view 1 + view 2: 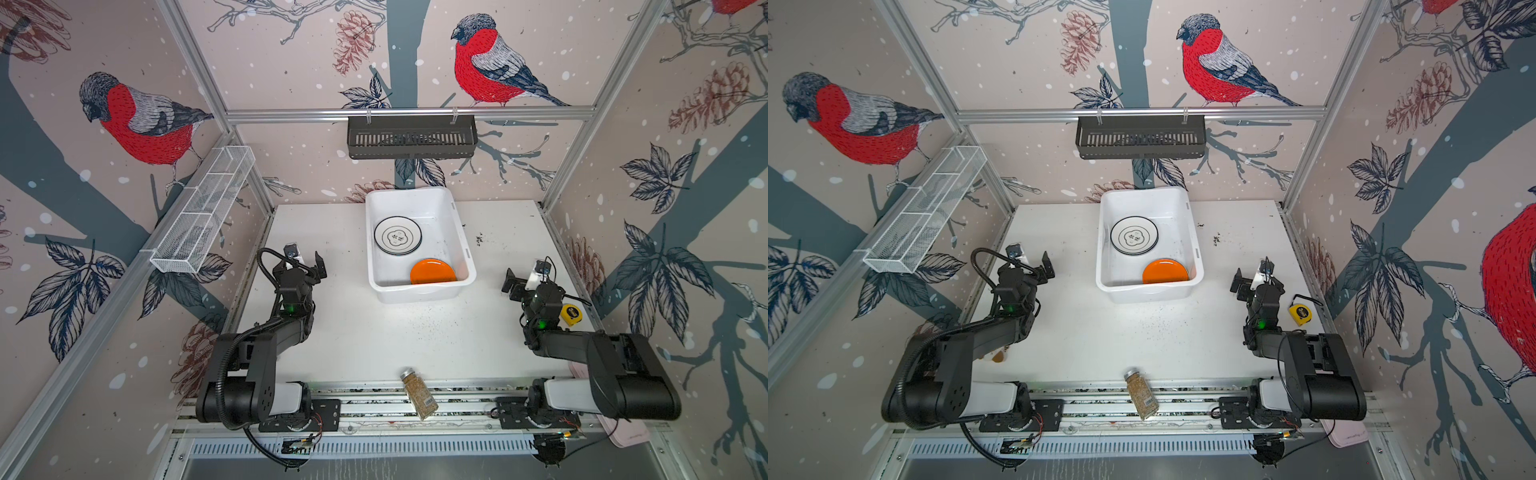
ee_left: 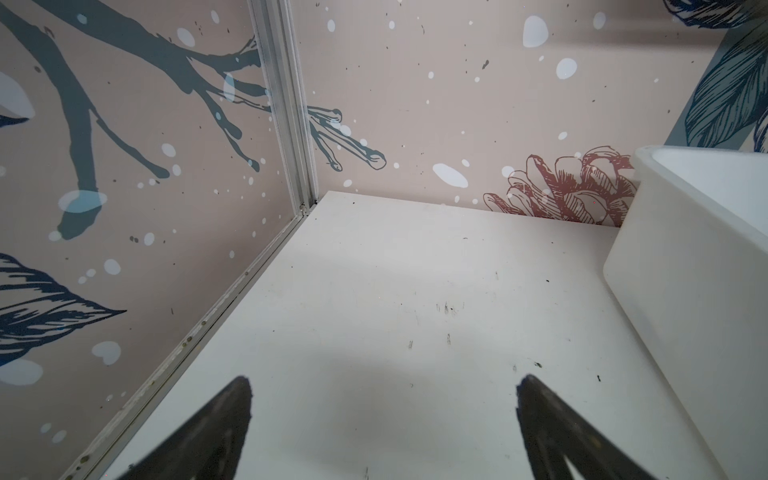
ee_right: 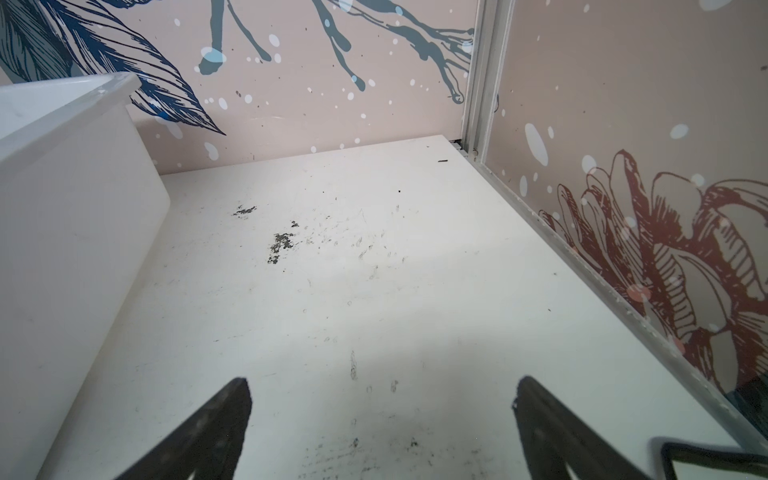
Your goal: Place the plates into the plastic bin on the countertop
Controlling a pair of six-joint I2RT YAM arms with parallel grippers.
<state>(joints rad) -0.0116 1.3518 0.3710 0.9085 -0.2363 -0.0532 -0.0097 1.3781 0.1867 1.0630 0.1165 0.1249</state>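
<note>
The white plastic bin [image 1: 419,293] [image 1: 1148,294] stands at the back middle of the speckled countertop [image 1: 374,332]. Inside it, in both top views, a white plate with black rim and emblem [image 1: 397,235] [image 1: 1134,235] lies on a darker edge beneath it. An orange plate [image 1: 432,272] [image 1: 1165,271] sits in the near right corner, partly hidden by the bin's wall. My left gripper [image 1: 305,261] [image 2: 384,395] hovers open and empty left of the bin [image 2: 685,270]. My right gripper [image 1: 521,279] [image 3: 382,395] is open and empty to the right of the bin [image 3: 62,208].
A spice jar [image 1: 419,394] lies across the front rail. A yellow tape measure [image 1: 570,313] sits beside the right arm. A black slotted basket [image 1: 411,137] hangs on the back wall and a white wire mesh tray [image 1: 203,212] on the left wall. Dark crumbs [image 1: 479,239] lie right of the bin.
</note>
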